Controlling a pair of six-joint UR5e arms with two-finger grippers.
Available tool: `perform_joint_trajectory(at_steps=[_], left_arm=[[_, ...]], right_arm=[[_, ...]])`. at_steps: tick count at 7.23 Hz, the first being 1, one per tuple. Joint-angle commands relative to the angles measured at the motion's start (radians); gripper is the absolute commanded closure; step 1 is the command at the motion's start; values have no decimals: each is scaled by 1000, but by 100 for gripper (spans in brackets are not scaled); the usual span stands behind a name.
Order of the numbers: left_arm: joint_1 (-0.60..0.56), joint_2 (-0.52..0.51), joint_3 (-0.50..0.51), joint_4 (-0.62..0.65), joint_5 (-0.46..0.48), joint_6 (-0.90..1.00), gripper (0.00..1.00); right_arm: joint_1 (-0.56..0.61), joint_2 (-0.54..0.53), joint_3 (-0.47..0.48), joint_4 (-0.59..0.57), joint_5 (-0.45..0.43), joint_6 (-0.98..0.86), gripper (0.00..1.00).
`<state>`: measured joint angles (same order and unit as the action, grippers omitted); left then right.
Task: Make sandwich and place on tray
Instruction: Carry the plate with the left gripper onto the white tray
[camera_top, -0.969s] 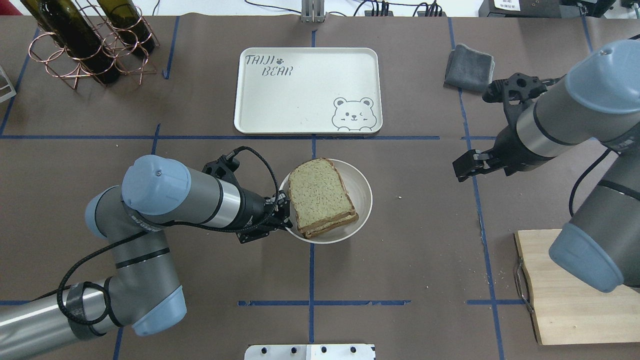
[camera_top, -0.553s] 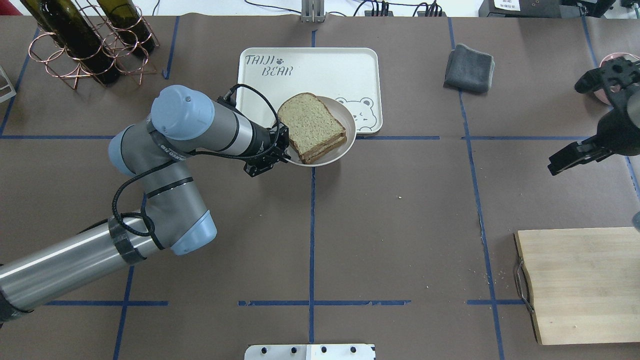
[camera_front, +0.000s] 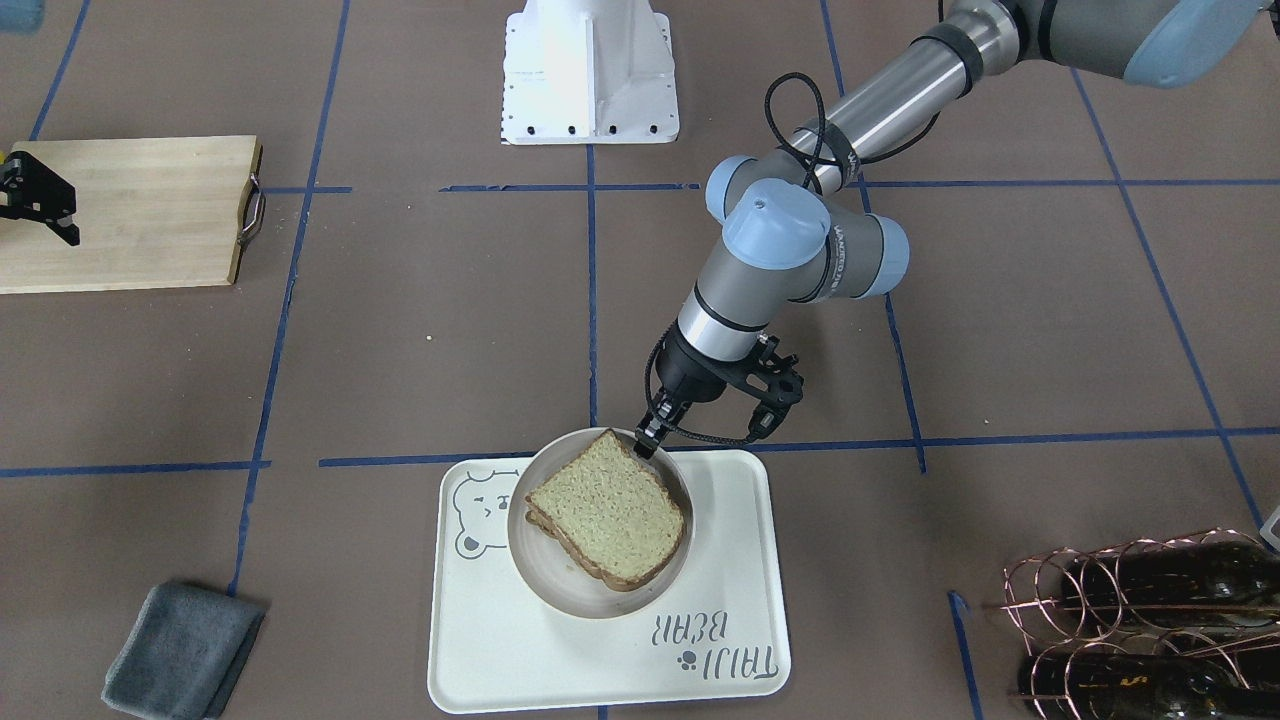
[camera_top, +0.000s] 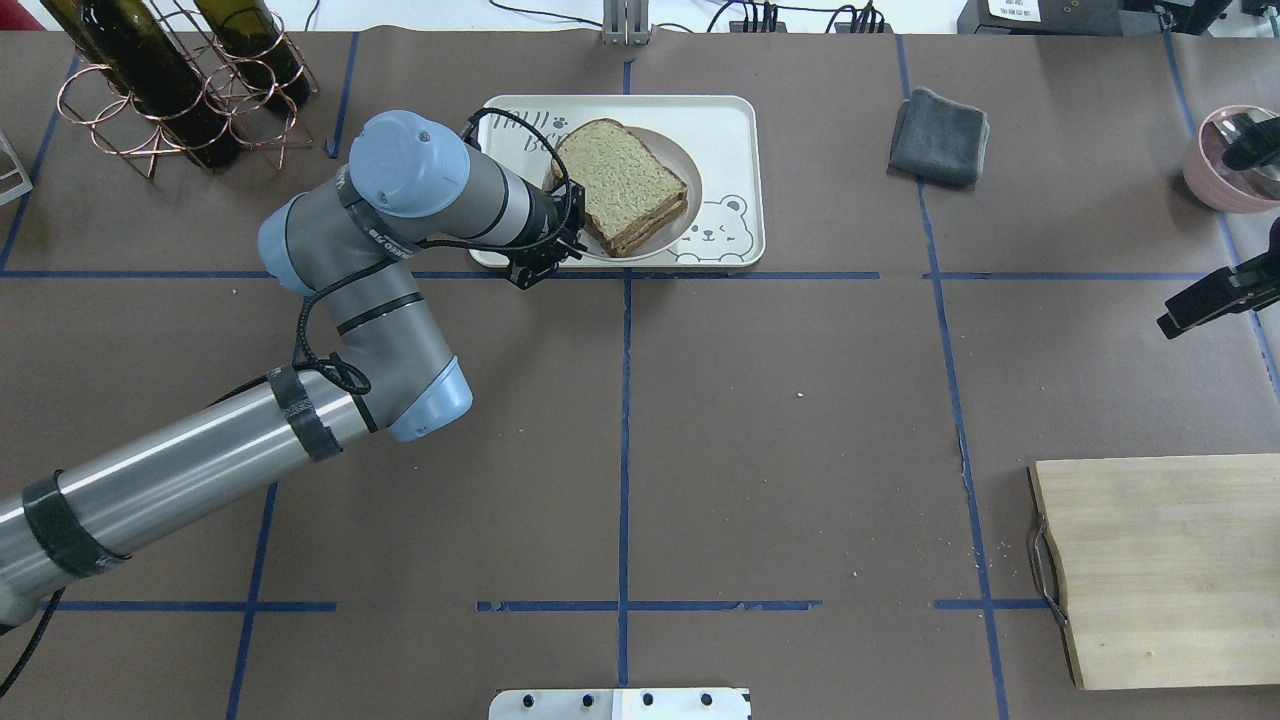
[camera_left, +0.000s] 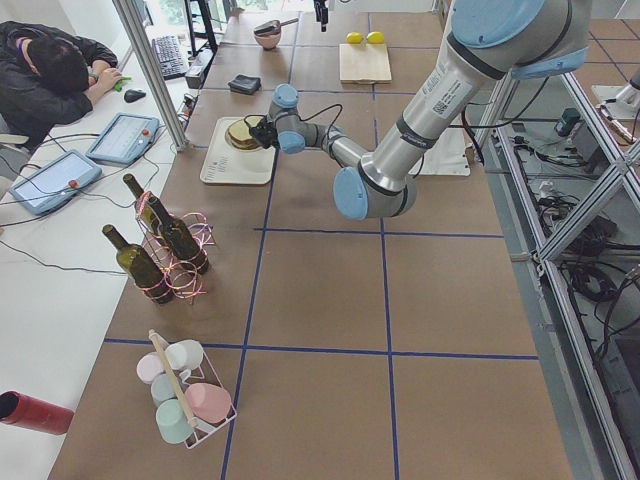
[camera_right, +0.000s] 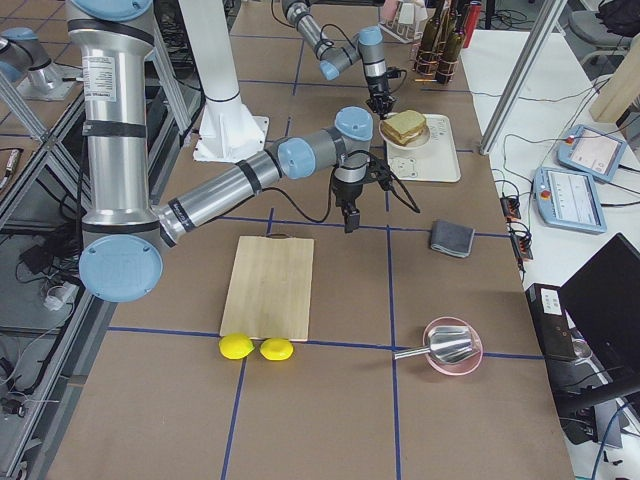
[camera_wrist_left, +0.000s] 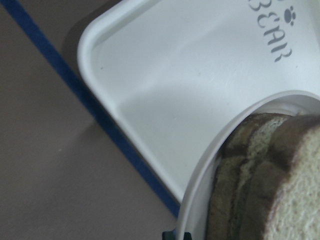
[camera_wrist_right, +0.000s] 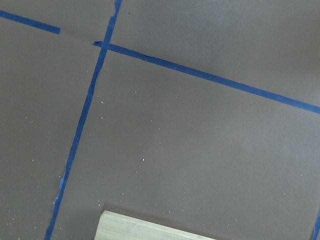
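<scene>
The sandwich (camera_top: 620, 185), two tan bread slices with dark crusts, lies on a small round white plate (camera_top: 692, 180); the egg is hidden between the slices. My left gripper (camera_top: 570, 242) is shut on the plate's near-left rim and holds it over the cream tray (camera_top: 725, 125). The plate sits low over the tray's middle, with its shadow showing in the left wrist view (camera_wrist_left: 150, 115). The front view shows the sandwich (camera_front: 608, 518), the plate (camera_front: 600, 603), the tray (camera_front: 500, 650) and the left gripper (camera_front: 648, 440). My right gripper (camera_top: 1172, 324) is empty at the far right, its fingers wide apart.
A copper rack with wine bottles (camera_top: 170, 80) stands at the back left, close to my left arm. A grey cloth (camera_top: 938, 137) lies right of the tray. A pink bowl (camera_top: 1225, 160) and a wooden cutting board (camera_top: 1160, 570) are on the right.
My left arm has carried the plate with the sandwich from the table's middle forward, over the tray. My right arm has drawn back to the right edge.
</scene>
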<state>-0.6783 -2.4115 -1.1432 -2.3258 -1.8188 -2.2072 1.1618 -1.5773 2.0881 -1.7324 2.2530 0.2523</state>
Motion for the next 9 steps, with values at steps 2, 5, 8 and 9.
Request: perform_joint_trajectory(at_steps=[2,5,8,9], left_arm=[[3,-47,138,-104,38,-17,100],[9,-55,141,-104,38,-17,100],[17,-55,155,-104,53,-17,100],[17,-55,157,-104,55,-17,100]], right_arm=[[16,0,-3,-1,17,-2,0],[16,2,-13,-1,19,-2,0],[24,3,-11,0,60,-2,0],[24,3,-11,0,60,-2,0]])
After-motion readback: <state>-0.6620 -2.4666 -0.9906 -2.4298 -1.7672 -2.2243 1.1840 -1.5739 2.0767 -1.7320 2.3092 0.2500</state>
